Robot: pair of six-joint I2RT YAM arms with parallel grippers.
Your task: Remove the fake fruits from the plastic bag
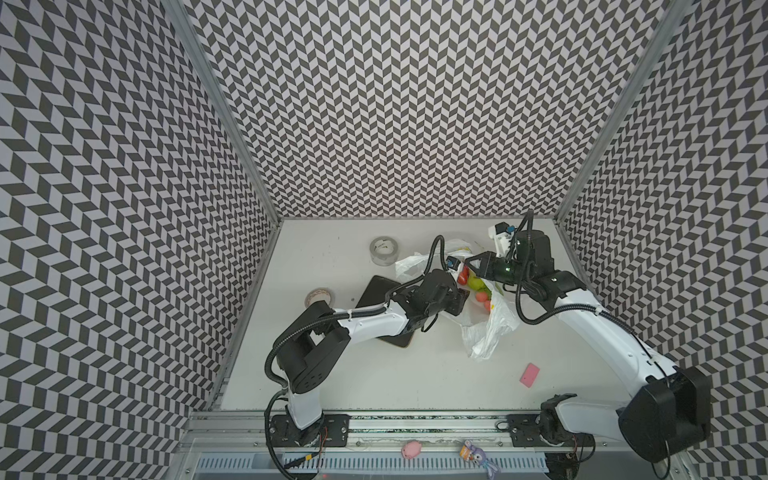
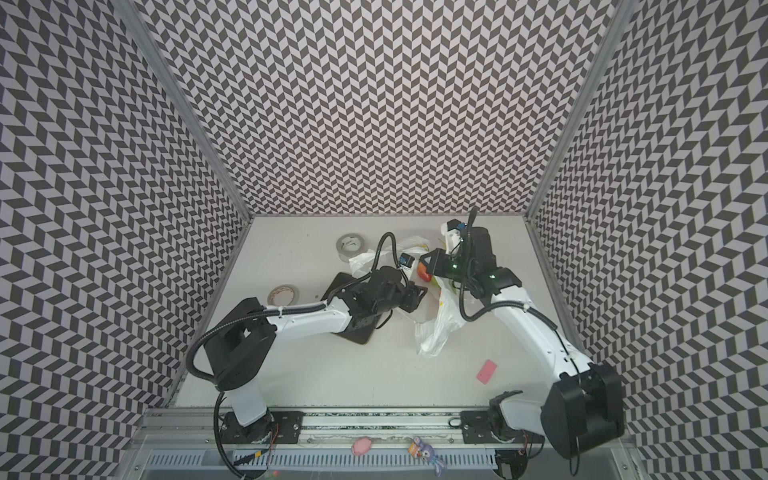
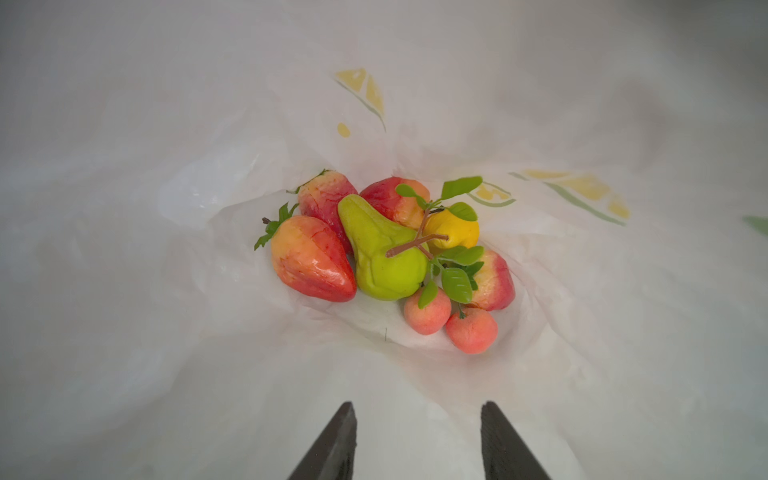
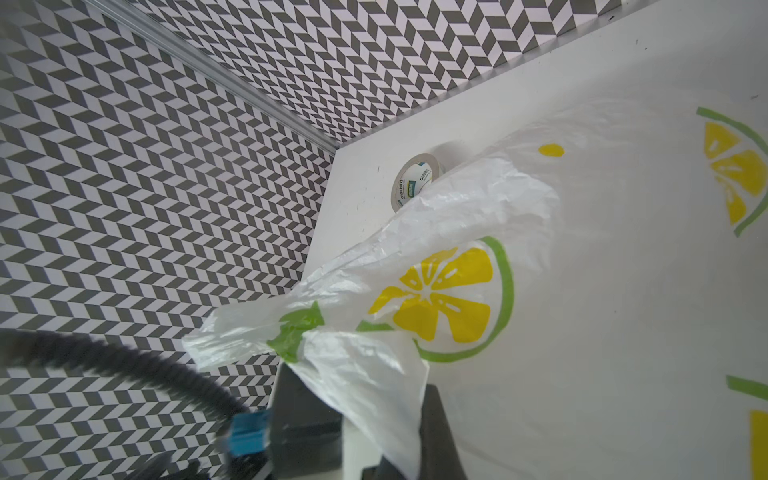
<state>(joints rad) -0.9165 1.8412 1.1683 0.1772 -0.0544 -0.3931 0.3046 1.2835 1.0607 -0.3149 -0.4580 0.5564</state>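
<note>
The plastic bag [image 1: 490, 332] lies crumpled right of the table's middle, white with yellow lemon slices. Its mouth is held up by my right gripper [image 4: 374, 415], which is shut on a fold of the bag's film [image 4: 365, 374]; in both top views this gripper [image 1: 467, 262] hangs over the opening. The fake fruits [image 1: 478, 286] lie heaped inside. The left wrist view shows a green pear [image 3: 382, 253], several red strawberries [image 3: 311, 262], a yellow lemon [image 3: 453, 228] and two small peaches [image 3: 428, 311]. My left gripper [image 3: 417, 415] is inside the bag mouth, open, a short way from the fruits and touching none.
A clear tape roll [image 1: 384, 250] stands behind the bag and a second roll [image 1: 319, 297] sits to the left. A flat black slab [image 1: 376, 291] lies under my left arm. A pink block [image 1: 530, 375] lies front right. A pink pig [image 1: 411, 450] rests on the front rail.
</note>
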